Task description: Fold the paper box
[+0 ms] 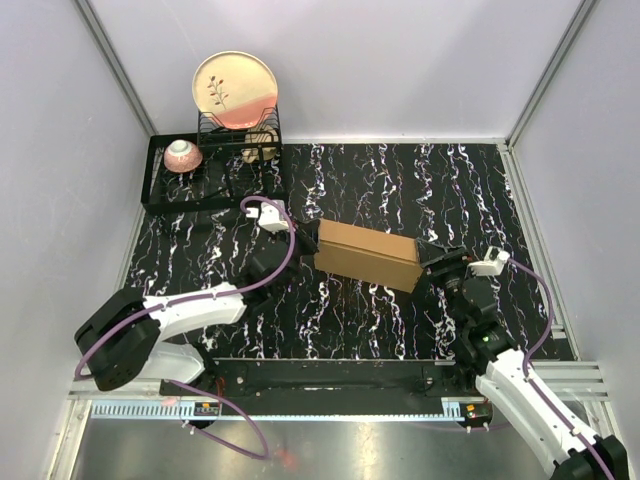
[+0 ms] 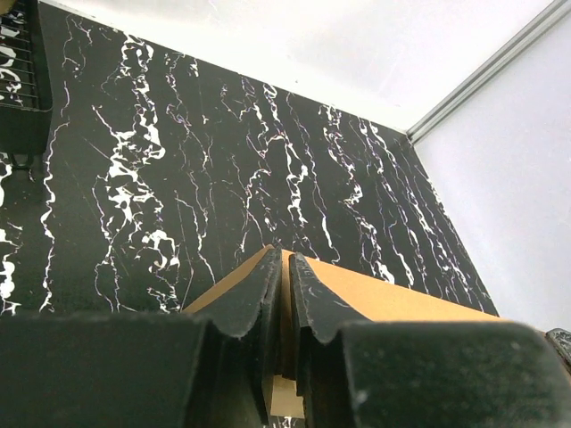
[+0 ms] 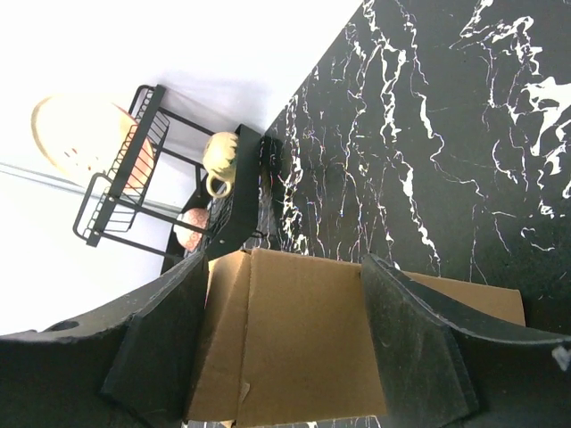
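Observation:
The paper box is a brown carton held up above the middle of the black marbled table, its long side slanting down to the right. My left gripper is at its left end. In the left wrist view the jaws are pinched on a thin cardboard edge of the box. My right gripper is at the box's right end. In the right wrist view its jaws are spread wide, with the box filling the gap between them and more cardboard showing past the right finger.
A black dish rack stands at the back left with a plate, a pink bowl and a mug. Grey walls close the table on three sides. A metal rail runs along the near edge.

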Robot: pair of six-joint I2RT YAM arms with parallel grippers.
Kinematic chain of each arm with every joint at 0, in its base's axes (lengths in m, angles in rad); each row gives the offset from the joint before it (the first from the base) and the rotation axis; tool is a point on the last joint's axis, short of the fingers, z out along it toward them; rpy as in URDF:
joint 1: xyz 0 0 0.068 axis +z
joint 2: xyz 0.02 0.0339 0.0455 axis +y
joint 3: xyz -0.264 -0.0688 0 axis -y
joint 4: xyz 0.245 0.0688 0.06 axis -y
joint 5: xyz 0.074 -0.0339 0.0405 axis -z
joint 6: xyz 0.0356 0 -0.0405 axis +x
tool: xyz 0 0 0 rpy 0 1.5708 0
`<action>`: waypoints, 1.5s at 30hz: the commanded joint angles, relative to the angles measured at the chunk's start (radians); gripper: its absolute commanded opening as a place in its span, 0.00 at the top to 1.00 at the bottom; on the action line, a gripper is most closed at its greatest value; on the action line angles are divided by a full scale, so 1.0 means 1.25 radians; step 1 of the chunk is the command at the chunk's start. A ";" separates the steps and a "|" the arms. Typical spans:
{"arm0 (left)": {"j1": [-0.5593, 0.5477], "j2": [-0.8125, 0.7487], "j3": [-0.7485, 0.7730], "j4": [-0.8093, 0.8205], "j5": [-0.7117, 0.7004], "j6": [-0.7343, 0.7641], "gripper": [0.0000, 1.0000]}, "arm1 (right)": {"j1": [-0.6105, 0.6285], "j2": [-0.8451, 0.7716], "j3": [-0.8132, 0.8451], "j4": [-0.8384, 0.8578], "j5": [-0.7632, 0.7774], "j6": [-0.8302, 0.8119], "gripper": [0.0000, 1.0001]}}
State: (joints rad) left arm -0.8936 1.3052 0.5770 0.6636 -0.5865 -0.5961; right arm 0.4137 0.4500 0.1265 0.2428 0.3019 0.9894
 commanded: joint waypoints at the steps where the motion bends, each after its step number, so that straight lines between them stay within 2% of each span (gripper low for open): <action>1: -0.009 0.055 -0.053 -0.152 -0.017 -0.007 0.85 | -0.002 0.030 -0.053 -0.164 0.080 0.028 0.26; 5: -0.010 0.063 -0.050 -0.153 -0.022 -0.009 0.85 | -0.001 0.051 -0.080 -0.133 0.075 0.120 0.31; 7: -0.013 0.062 -0.052 -0.153 -0.024 -0.010 0.85 | -0.001 0.067 -0.100 -0.102 0.062 0.156 0.40; 12: -0.012 0.068 -0.063 -0.139 -0.020 -0.019 0.84 | -0.001 0.100 -0.100 -0.062 0.066 0.136 0.53; 13: -0.013 0.070 -0.063 -0.138 -0.019 -0.021 0.84 | -0.001 0.105 -0.100 -0.064 0.069 0.136 0.61; 15: -0.013 0.077 -0.065 -0.137 -0.016 -0.029 0.84 | -0.001 0.125 -0.100 -0.075 0.073 0.140 0.69; 16: -0.014 0.082 -0.065 -0.135 -0.014 -0.035 0.84 | -0.001 0.132 -0.100 -0.075 0.069 0.140 0.79; 18: -0.015 0.086 -0.071 -0.127 -0.014 -0.041 0.84 | -0.001 0.146 -0.100 -0.080 0.065 0.148 0.90; 21: -0.017 0.076 -0.076 -0.125 -0.014 -0.046 0.82 | 0.000 0.143 -0.100 -0.089 0.073 0.160 0.99; 23: -0.014 0.059 -0.075 -0.131 -0.009 -0.041 0.76 | -0.001 0.131 -0.100 -0.100 0.079 0.163 1.00; 24: -0.014 0.037 -0.075 -0.131 -0.008 -0.037 0.65 | -0.001 0.118 -0.100 -0.111 0.080 0.162 1.00; 27: -0.014 -0.012 -0.073 -0.126 0.003 -0.015 0.45 | -0.001 0.094 -0.100 -0.128 0.080 0.161 0.99; 29: -0.012 -0.034 -0.063 -0.136 0.013 -0.003 0.39 | -0.001 0.087 -0.100 -0.132 0.080 0.155 0.98; 37: 0.051 -0.135 -0.052 -0.184 0.079 -0.054 0.32 | -0.001 0.108 -0.100 -0.105 0.066 0.135 0.93; 41: 0.090 -0.145 -0.095 -0.103 0.177 -0.089 0.33 | -0.001 0.131 -0.100 -0.080 0.059 0.126 0.93; 45: 0.094 -0.128 -0.145 -0.013 0.227 -0.132 0.37 | -0.001 0.137 -0.100 -0.072 0.055 0.119 0.93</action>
State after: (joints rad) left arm -0.7803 1.1408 0.4480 0.5194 -0.4183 -0.6945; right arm 0.4122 0.5720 0.1089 0.3660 0.3794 1.1980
